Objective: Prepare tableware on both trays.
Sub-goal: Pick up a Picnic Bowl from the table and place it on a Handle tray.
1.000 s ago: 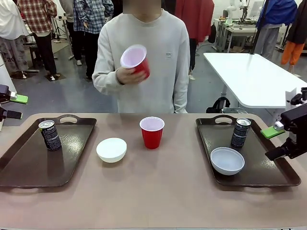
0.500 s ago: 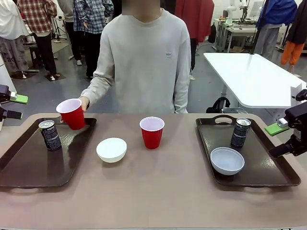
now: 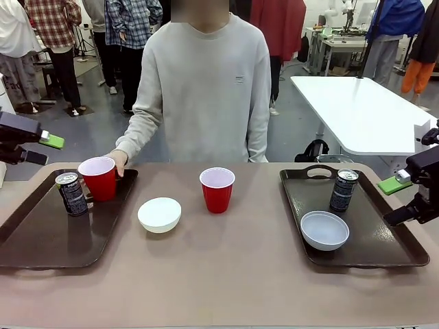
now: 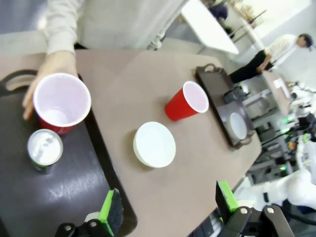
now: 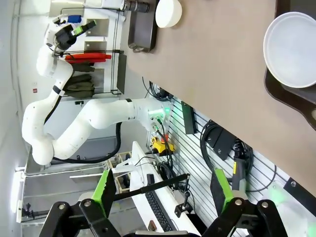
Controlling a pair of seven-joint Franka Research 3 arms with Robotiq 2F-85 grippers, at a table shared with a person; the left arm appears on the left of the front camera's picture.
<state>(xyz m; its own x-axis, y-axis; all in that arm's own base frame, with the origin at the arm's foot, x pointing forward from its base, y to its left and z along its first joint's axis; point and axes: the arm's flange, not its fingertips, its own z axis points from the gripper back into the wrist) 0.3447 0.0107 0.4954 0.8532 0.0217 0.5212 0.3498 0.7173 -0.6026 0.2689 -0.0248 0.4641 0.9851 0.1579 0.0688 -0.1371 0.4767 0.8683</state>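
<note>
The left tray (image 3: 41, 236) holds a dark can (image 3: 71, 194) and a red cup (image 3: 99, 178), with the person's hand (image 3: 118, 160) on that cup. A white bowl (image 3: 159, 214) and a second red cup (image 3: 217, 189) stand on the bare table between the trays. The right tray (image 3: 401, 250) carries a can (image 3: 343, 190) and a white bowl (image 3: 324, 229). My left gripper (image 3: 42, 149) hovers open above the left tray's far left corner. My right gripper (image 3: 392, 201) hangs open over the right tray's right edge. From the left wrist I look down on the held cup (image 4: 60, 102), can (image 4: 44, 148) and bowl (image 4: 154, 144).
The person stands at the far side, one arm stretched to the left tray. In the right wrist view the tray's bowl (image 5: 291, 49) lies top right, with the table's near edge and cables below it. A white table (image 3: 357, 110) stands behind on the right.
The person brought the raised red cup down and left and set it on the left tray beside the can. My left gripper moved rightward, nearer that tray. The right gripper barely moved.
</note>
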